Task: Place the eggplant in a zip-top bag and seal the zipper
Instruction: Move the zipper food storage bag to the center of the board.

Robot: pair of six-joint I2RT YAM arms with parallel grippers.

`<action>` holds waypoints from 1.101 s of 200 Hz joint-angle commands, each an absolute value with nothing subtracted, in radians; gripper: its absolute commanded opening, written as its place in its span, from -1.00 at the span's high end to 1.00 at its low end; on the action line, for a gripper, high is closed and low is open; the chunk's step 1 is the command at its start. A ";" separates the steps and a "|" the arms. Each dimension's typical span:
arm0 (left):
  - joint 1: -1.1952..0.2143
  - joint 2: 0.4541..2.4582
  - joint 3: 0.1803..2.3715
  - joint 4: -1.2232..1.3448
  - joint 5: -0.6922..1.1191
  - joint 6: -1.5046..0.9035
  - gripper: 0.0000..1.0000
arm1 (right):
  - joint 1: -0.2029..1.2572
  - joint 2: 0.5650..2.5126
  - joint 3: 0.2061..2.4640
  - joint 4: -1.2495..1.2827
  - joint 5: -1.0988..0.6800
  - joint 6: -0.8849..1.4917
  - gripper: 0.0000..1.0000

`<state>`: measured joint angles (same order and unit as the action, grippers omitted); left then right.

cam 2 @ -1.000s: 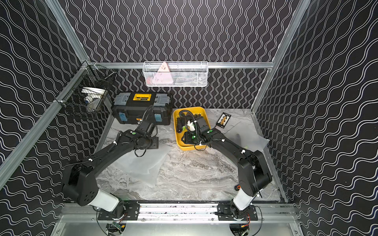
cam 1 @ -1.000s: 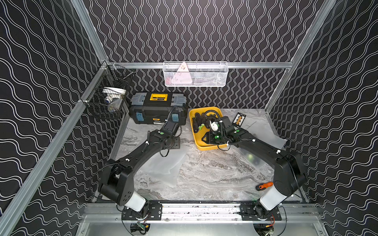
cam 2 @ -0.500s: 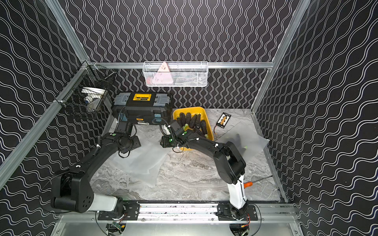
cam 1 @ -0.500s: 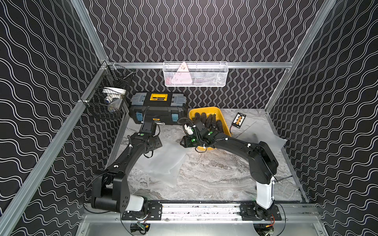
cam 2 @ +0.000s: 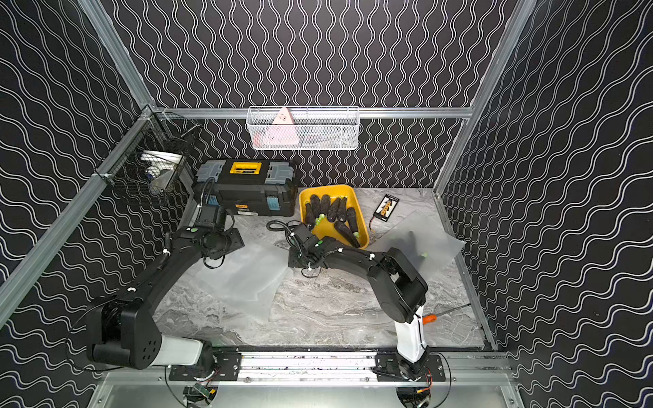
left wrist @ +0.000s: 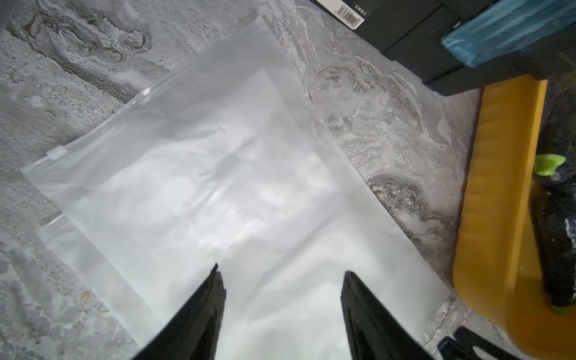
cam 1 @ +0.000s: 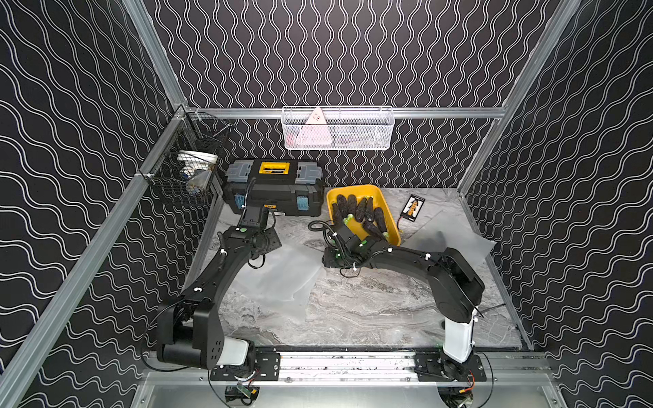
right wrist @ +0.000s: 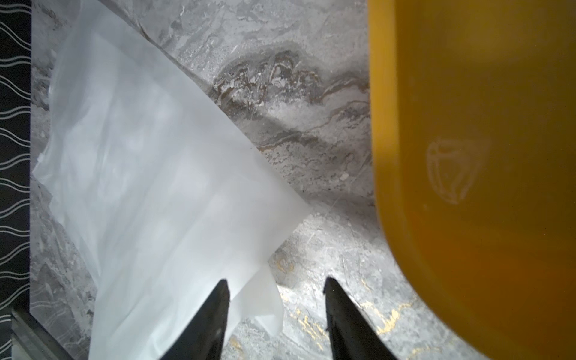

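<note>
Marbled grey surface (left wrist: 389, 124) is bearing a frosted plastic zip-top bag (left wrist: 218, 171) while the left gripper (left wrist: 281, 270) and right gripper (right wrist: 277, 281) are hovering open, empty; a nudge is risking sliding the slick bag.

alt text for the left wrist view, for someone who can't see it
A frosted zip-top bag lies flat on the marble table, with the left gripper poised over it, jaws open. Its white slider sits near one end of the zipper; a yellow tray holding eggplants and a black toolbox border the frame.
</note>
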<state>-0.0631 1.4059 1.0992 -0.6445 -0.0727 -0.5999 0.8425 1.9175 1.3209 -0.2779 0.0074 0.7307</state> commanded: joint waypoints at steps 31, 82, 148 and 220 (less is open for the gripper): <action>-0.061 1.394 1.082 -0.601 -0.041 -0.612 -0.29 | 0.845 1.908 1.216 0.046 0.051 0.915 -0.03; -0.061 1.390 1.088 -0.606 -0.049 -0.603 -0.29 | 0.845 1.984 1.260 0.091 0.024 0.950 0.01; -0.061 1.384 1.106 -0.612 -0.051 -0.603 -0.29 | 0.845 2.014 1.250 0.127 0.000 0.984 0.18; -0.061 1.382 1.112 -0.607 -0.049 -0.598 -0.29 | 0.845 1.987 1.219 0.095 0.023 1.011 0.07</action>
<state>-0.0631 1.3876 1.1011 -0.6205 -0.0475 -0.6029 0.8444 2.0140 1.2411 0.1013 -0.0006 0.9798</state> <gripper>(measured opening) 0.644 0.462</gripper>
